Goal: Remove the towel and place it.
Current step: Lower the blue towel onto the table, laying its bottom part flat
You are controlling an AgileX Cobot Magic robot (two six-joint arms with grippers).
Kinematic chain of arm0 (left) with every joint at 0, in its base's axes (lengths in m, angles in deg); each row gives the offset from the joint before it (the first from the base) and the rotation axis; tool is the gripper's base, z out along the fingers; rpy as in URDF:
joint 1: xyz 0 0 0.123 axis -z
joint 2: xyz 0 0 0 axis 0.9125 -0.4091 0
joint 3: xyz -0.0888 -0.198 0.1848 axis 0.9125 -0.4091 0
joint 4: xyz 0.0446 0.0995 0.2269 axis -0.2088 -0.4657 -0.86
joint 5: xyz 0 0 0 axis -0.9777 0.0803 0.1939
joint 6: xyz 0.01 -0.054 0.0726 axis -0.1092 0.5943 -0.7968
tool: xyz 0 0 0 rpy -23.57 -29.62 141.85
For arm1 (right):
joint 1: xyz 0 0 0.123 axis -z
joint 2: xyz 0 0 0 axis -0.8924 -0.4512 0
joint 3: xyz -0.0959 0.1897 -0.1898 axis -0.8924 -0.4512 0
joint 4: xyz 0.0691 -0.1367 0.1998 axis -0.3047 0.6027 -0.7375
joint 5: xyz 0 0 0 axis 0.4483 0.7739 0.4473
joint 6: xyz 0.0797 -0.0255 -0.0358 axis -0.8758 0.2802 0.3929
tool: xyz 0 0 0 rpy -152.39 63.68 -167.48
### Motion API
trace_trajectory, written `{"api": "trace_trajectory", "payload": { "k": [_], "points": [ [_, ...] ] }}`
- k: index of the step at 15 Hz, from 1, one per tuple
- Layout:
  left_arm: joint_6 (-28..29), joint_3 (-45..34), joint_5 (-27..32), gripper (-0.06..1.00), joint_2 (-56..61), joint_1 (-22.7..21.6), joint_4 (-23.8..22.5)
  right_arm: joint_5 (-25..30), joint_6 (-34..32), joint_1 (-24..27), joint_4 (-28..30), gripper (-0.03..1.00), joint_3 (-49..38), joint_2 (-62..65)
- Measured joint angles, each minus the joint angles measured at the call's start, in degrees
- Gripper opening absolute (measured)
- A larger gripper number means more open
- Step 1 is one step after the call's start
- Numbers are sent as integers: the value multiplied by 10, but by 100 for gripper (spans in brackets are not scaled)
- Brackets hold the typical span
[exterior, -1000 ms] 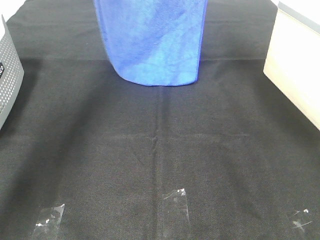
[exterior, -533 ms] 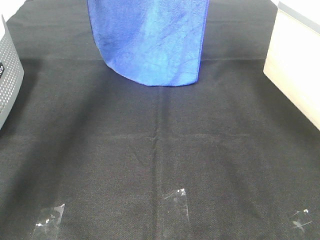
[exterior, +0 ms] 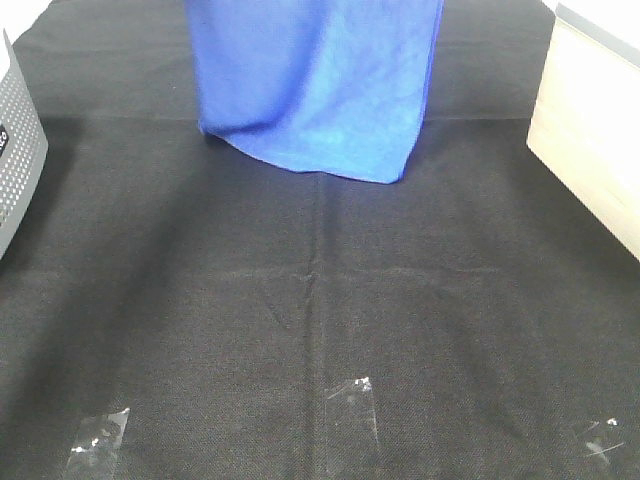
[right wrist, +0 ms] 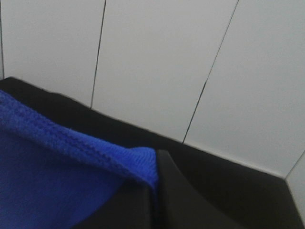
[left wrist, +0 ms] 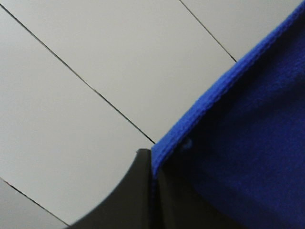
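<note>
The royal-blue towel [exterior: 315,85] hangs from above the top edge of the high view, its lower hem just over the far middle of the black table covering [exterior: 320,300]. Neither gripper shows in that view. In the left wrist view my left gripper [left wrist: 153,176] is shut on the towel's [left wrist: 248,143] stitched edge. My right gripper [right wrist: 155,191] is likewise shut on a corner of the towel [right wrist: 57,171] in the right wrist view. The black fingers pinch the cloth between them in both wrist views.
A grey perforated bin [exterior: 18,165] stands at the left edge and a pale wooden box [exterior: 590,150] at the right edge. Strips of clear tape [exterior: 352,412] lie on the near part of the covering. White panelled wall [left wrist: 95,71] fills the wrist views' background.
The hanging towel has spread wider and swung to the right; its lower hem now slopes and its left bottom corner has curled inward.
</note>
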Motion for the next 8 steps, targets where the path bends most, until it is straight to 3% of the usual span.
{"api": "trace_trajectory", "payload": {
  "k": [5,8],
  "points": [
    [6,0,378,0,81,0,11,265,71,0,-156,1,0,58],
    [17,0,489,0,112,0,22,358,72,-1,-187,1,0,87]
  ]
}}
